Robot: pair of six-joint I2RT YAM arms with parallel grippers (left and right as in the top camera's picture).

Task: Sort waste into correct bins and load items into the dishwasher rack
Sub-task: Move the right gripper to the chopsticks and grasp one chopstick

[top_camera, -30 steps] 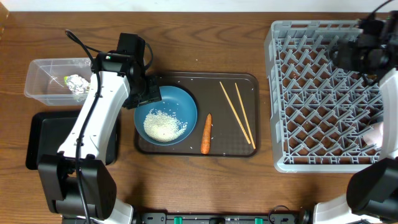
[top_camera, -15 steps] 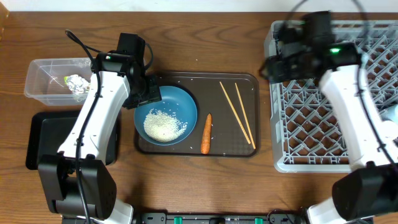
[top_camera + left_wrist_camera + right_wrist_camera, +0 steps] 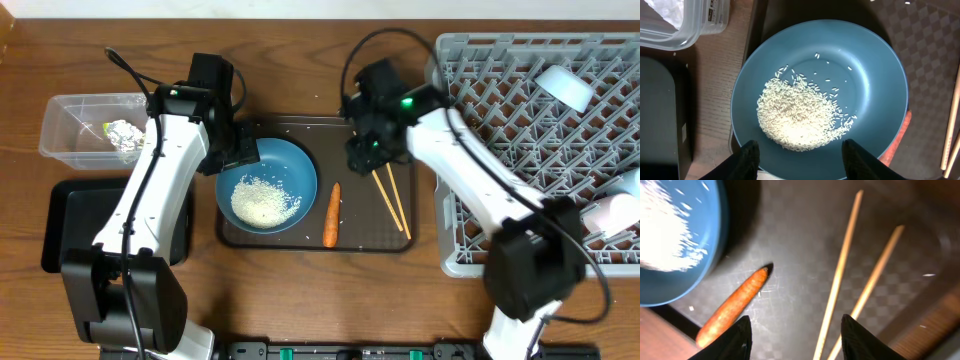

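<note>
Seen from above, a brown wooden table (image 3: 300,70). At centre lies a dark-brown rectangular serving tray (image 3: 352,225). It bears a wide dark-blue bowl (image 3: 290,165) holding a heap of white rice grains (image 3: 264,200), a small orange carrot (image 3: 332,214) just right of the bowl, and a pair of wooden chopsticks (image 3: 392,200) lying aslant further right. The left jaws stand apart over the bowl's upper-left rim and grip nothing; they do not touch it. The right jaws, likewise apart and empty, hang over the upper ends of the chopsticks, and in the wrist view both sticks show between the fingers (image 3: 737,340). At upper left, a clear rectangular plastic tub (image 3: 70,120) holds a crumpled silver foil ball (image 3: 126,137); below it sits a shallow black rectangular tray (image 3: 65,225). A large grey plastic dishwasher rack (image 3: 560,170) fills the right side, with a pale-blue bowl (image 3: 565,88) near its upper right.
</note>
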